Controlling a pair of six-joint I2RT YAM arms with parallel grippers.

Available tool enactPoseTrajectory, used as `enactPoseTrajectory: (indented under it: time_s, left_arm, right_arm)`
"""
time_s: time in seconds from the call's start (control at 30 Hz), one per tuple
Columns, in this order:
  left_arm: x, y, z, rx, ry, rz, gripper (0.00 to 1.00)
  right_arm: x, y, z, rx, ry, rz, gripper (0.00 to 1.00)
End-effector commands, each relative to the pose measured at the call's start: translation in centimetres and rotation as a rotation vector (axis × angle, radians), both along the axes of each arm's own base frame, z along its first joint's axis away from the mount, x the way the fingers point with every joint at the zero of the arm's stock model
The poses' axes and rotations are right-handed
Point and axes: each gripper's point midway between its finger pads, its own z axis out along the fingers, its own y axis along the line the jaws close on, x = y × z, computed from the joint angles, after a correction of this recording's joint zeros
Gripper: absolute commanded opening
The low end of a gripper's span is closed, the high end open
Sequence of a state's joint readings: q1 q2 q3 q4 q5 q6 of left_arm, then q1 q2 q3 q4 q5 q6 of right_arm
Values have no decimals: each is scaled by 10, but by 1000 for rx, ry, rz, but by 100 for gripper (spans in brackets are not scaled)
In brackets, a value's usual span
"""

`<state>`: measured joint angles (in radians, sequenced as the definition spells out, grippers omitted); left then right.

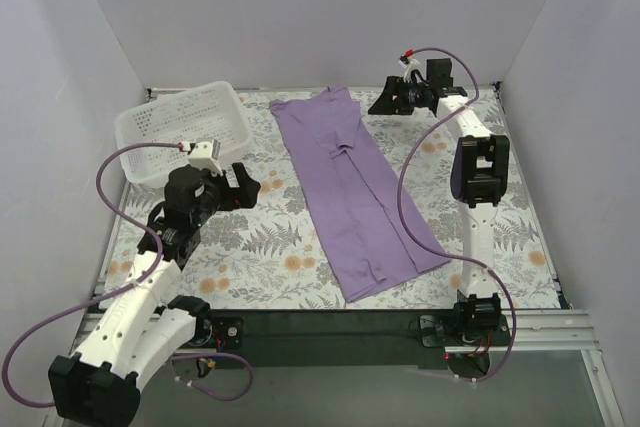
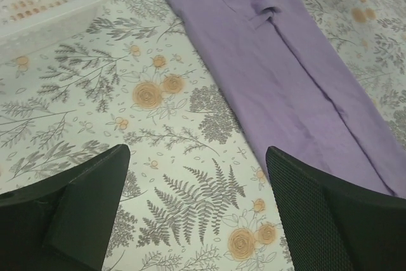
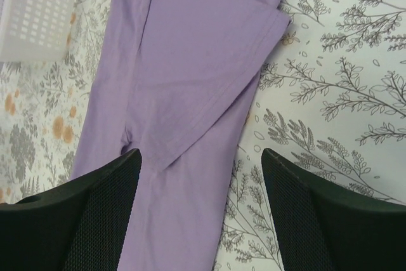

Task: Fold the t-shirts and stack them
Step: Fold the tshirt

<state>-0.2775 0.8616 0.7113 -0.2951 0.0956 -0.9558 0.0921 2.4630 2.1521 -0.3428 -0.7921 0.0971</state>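
Observation:
A lavender t-shirt lies flat on the floral tablecloth, folded lengthwise into a long narrow strip that runs from the back centre toward the near right. My left gripper hovers open to the left of the strip; in the left wrist view the left gripper has only cloth pattern between its fingers, with the t-shirt to its right. My right gripper hangs open beside the strip's far end. In the right wrist view the right gripper spans the t-shirt's right edge and folded-in sleeve, holding nothing.
A white perforated basket stands at the back left and shows as the basket in the left wrist view and the basket in the right wrist view. White walls close in the table on three sides. A black rail runs along the near edge.

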Motion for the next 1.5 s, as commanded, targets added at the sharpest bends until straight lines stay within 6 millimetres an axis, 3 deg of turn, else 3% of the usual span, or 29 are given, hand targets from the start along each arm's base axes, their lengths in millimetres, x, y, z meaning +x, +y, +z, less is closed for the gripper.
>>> enactPoseTrajectory:
  time_s: [0.0, 0.13, 0.4, 0.73, 0.9, 1.1, 1.47]
  left_arm:
    - [-6, 26, -5, 65, -49, 100, 89]
    - [-16, 25, -10, 40, -78, 87, 89]
    - [-14, 26, -12, 49, -71, 94, 89]
    - [-13, 27, -16, 50, -57, 102, 88]
    - [-12, 28, -18, 55, -49, 109, 88]
    - [-12, 29, -18, 54, -47, 114, 88]
    - [-11, 28, -19, 54, -42, 113, 88]
  right_arm:
    - [28, 7, 25, 60, -55, -77, 83]
    - [42, 15, 24, 89, -70, -124, 83]
    - [71, 17, 7, 87, -72, -270, 82]
    - [74, 37, -32, 159, 30, -304, 65]
    - [74, 39, -47, 185, 78, -318, 62]
    - [73, 43, -56, 240, 133, -327, 56]
    - [75, 44, -63, 271, 150, -333, 35]
